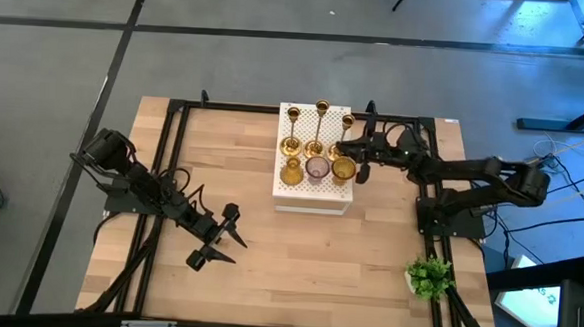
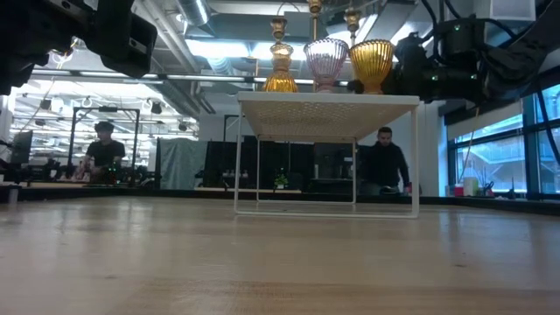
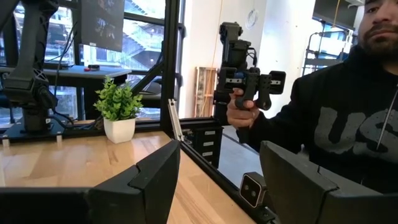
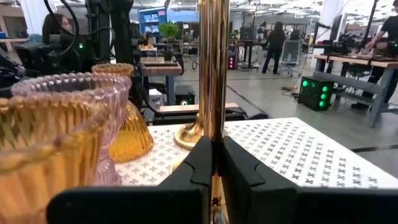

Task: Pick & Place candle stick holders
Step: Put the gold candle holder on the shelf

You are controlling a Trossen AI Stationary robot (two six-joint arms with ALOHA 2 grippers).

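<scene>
A white perforated box [image 1: 310, 197] stands at the table's far middle. On it are three slim brass candle stick holders [image 1: 319, 125] in the far row. The near row has three goblet-shaped glass ones: amber [image 1: 291, 170], pinkish [image 1: 317, 168] and amber [image 1: 343, 168]. My right gripper [image 1: 343, 146] reaches in level from the table's right and is shut on the rightmost brass holder [image 4: 212, 68]. My left gripper [image 1: 218, 238] hangs open over the table's left middle, its fingers [image 3: 149, 180] with nothing between them. My right gripper pinches the brass holder's upright stem [image 4: 213, 127] between its two fingers, well below the top. The fingers come level from the table's right and lie across the stem. The holder stays upright. Its foot is in sight beside the fingers, but I cannot tell whether it is lifted.
A small green plant in a white pot [image 1: 428, 276] stands near the table's right front corner. A black frame [image 1: 172, 157] runs along the table's edges. A person [image 3: 336, 124] stands just beyond the table's edge with a hand-held device. Bare wood lies in front of the box.
</scene>
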